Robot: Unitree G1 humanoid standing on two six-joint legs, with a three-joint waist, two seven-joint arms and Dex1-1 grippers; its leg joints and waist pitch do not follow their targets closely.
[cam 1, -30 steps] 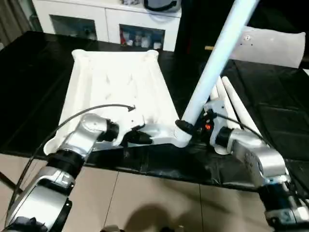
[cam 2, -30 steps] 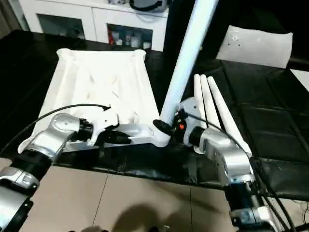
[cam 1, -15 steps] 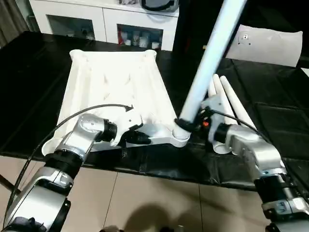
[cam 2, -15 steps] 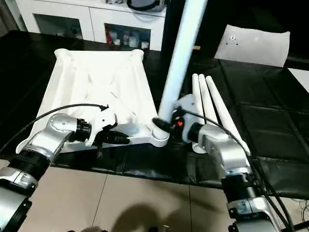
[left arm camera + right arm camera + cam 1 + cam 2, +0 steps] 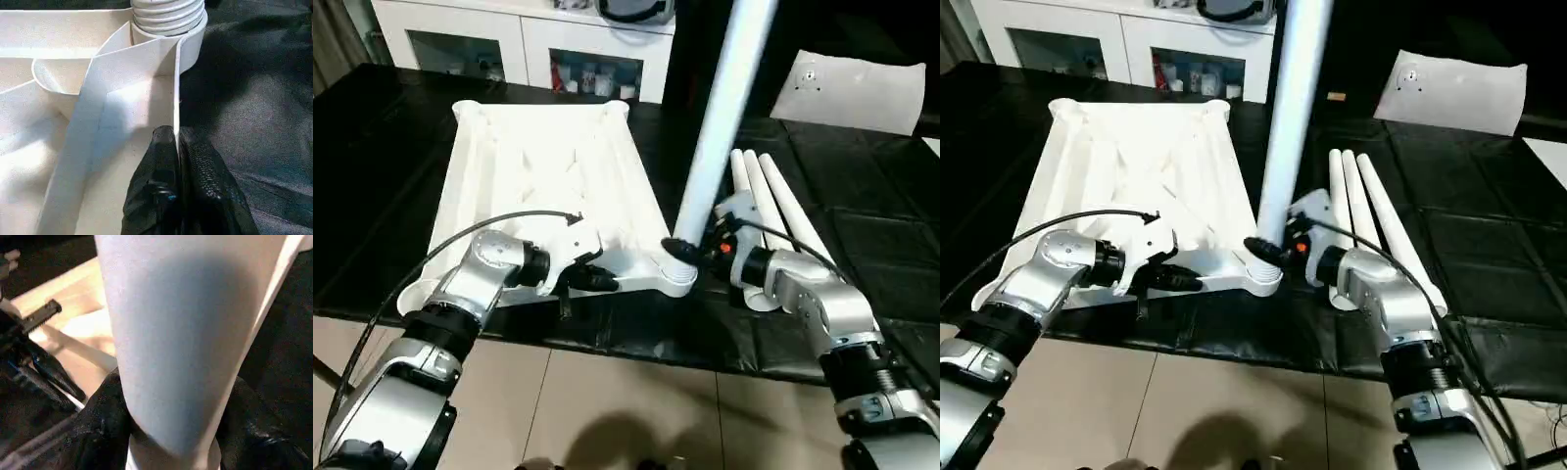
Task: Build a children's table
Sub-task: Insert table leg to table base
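Observation:
The white tabletop [image 5: 548,166] lies ribbed side up on the black table. My left gripper [image 5: 607,282] is shut on its near rim [image 5: 177,98], the black fingers [image 5: 200,191] pinching the thin wall just short of the near right corner socket [image 5: 675,279]. One long white leg [image 5: 720,117] stands in that socket, its ribbed end [image 5: 168,12] seated, leaning slightly right. My right gripper [image 5: 693,253] is shut on the leg [image 5: 186,333] just above the socket, fingers [image 5: 100,426] on either side. Three more legs [image 5: 773,211] lie side by side to the right.
A white cabinet [image 5: 529,49] with dark compartments stands behind the table. A white pillow-like slab [image 5: 862,88] lies at the back right. The table's front edge [image 5: 636,343] runs just below the grippers, with beige floor [image 5: 607,411] beyond.
The held leg has swung from a strong rightward lean to nearly upright in the socket, the right gripper moving with it. The left gripper has kept its hold on the rim.

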